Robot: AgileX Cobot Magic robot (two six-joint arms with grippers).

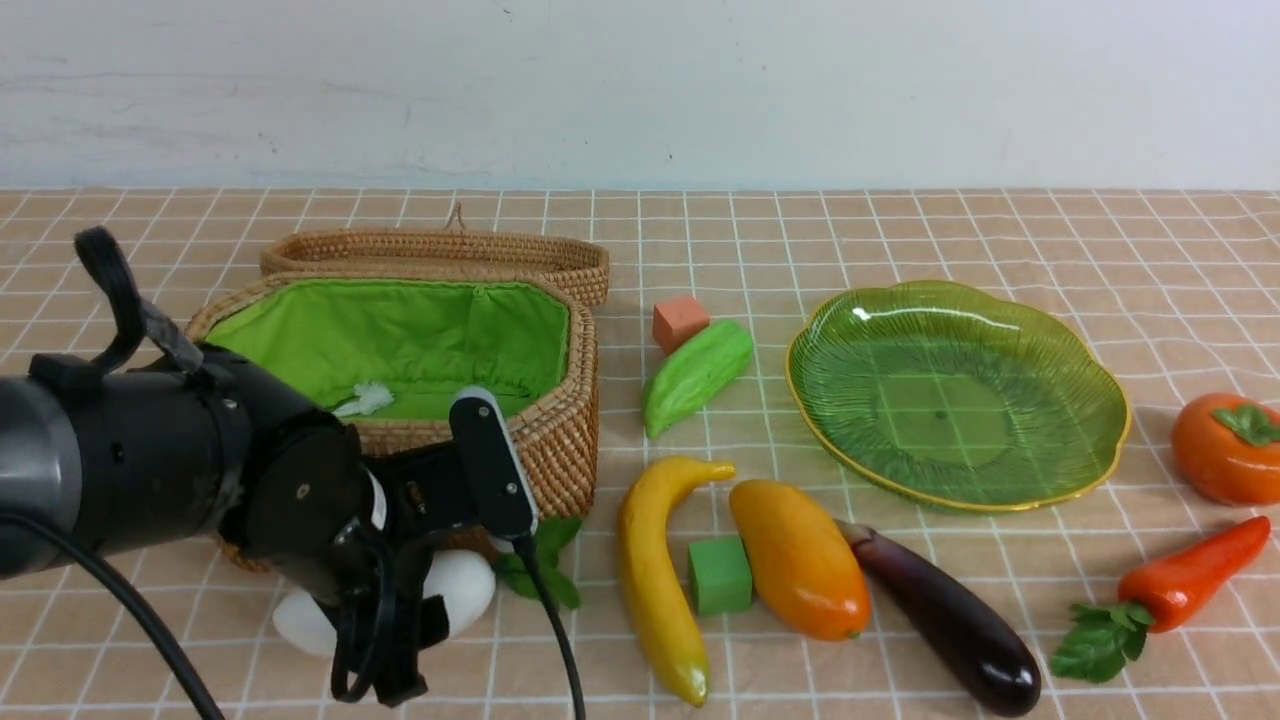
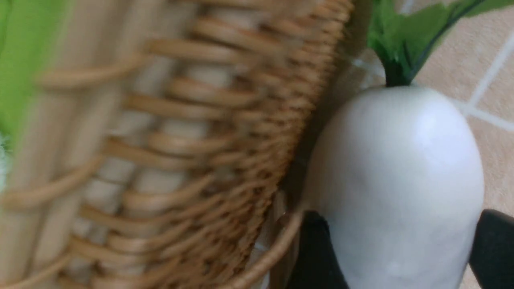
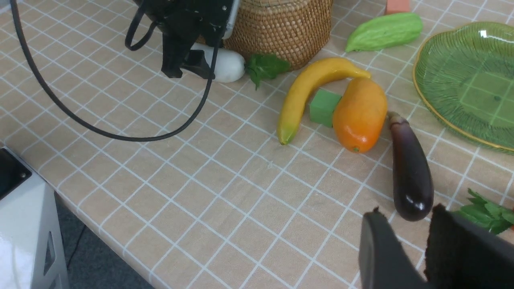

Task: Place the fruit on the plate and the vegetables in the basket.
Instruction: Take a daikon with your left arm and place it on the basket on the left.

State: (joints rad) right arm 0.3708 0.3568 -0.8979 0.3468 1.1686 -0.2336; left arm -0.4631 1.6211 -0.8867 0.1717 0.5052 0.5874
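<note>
My left gripper (image 1: 400, 640) is closing on the white radish (image 1: 465, 590), which lies on the table against the wicker basket (image 1: 560, 430). In the left wrist view the black fingers (image 2: 313, 249) are on both sides of the radish (image 2: 397, 160). The banana (image 1: 655, 570), mango (image 1: 800, 555), eggplant (image 1: 950, 620) and carrot (image 1: 1190, 575) lie at the front. The green gourd (image 1: 697, 375) lies between the basket and the empty green plate (image 1: 950, 390). The persimmon (image 1: 1225, 445) sits right of the plate. My right gripper (image 3: 407, 210) is partly open and empty, near the eggplant's (image 3: 411, 172) tip.
An orange cube (image 1: 680, 322) sits behind the gourd. A green cube (image 1: 719, 575) is wedged between banana and mango. The basket's lid (image 1: 440, 250) lies open behind it. The table's near edge and a white robot base (image 3: 24, 224) show in the right wrist view.
</note>
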